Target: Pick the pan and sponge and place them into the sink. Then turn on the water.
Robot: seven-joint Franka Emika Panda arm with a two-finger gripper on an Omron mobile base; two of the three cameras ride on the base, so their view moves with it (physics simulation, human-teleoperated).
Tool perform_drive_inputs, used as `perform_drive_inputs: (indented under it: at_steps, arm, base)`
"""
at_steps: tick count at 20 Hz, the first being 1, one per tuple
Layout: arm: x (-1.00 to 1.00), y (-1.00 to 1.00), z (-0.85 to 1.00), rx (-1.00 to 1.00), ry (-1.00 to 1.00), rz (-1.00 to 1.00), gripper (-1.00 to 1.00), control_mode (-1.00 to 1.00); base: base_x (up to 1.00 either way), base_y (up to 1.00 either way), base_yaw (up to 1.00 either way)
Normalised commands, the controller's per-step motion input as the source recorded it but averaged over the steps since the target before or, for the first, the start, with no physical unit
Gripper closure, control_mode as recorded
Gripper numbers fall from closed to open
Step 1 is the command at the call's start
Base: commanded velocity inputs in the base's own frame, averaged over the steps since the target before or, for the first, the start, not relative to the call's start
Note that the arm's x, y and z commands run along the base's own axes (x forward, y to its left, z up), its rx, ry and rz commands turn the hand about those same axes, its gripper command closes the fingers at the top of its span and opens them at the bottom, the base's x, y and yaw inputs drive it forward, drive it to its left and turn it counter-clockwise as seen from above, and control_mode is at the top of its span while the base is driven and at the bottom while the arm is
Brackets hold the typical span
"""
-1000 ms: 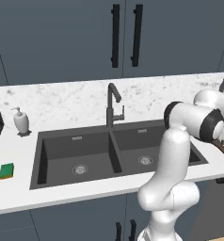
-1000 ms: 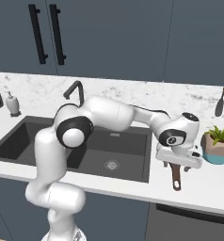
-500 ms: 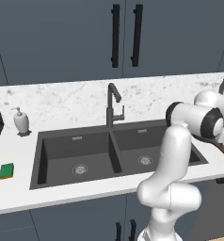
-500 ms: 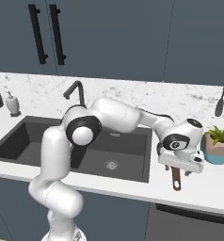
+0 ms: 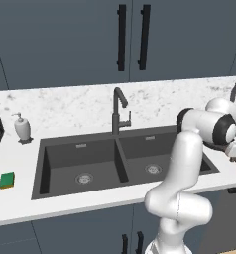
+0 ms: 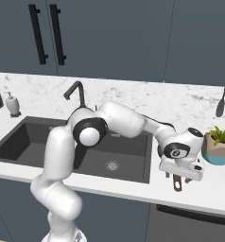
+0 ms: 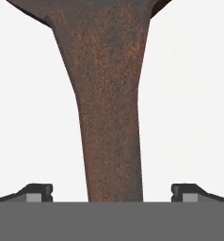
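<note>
Hand view, gripper (image 7: 112,193) spread (jaws wide) astride pan (image 7: 109,94) handle, not clamped

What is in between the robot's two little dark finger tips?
The long rusty-brown handle of the pan runs up between the open gripper, with bare white counter on either side. The hand view shows it.

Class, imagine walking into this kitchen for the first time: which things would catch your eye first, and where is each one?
The white arm reaches far right over the counter, its open gripper straddling the pan handle, fingertips clear of it on both sides. The dark double sink sits in the middle of the marble counter under a black faucet. A small green sponge lies alone at the sink's left.
</note>
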Motion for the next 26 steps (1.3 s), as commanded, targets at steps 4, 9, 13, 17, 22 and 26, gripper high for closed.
perform_drive_inputs:
  at_steps: [4,9,13,17,22,26]
  arm:
    - [0.0,0.0,-0.22,0.0,0.0,0.0,-1.0,-1.0]
    - [0.01,0.0,-0.24,0.0,0.0,0.0,-1.0,-1.0]
    - [0.0,0.0,-0.26,0.0,0.0,0.0,1.0,-1.0]
    - [0.0,0.0,-0.09,0.0,0.0,0.0,1.0,-1.0]
    - [0.0,0.0,0.0,0.0,0.0,0.0,1.0,-1.0]
    - [0.0,0.0,0.0,0.0,0.0,0.0,1.0,-1.0]
  base:
    - [0.0,0.0,0.0]
    - [0.0,0.0,0.0]
    - [0.0,0.0,0.0]
    - [0.0,0.0,0.0]
    - [0.0,0.0,0.0]
    - [0.0,0.0,0.0]
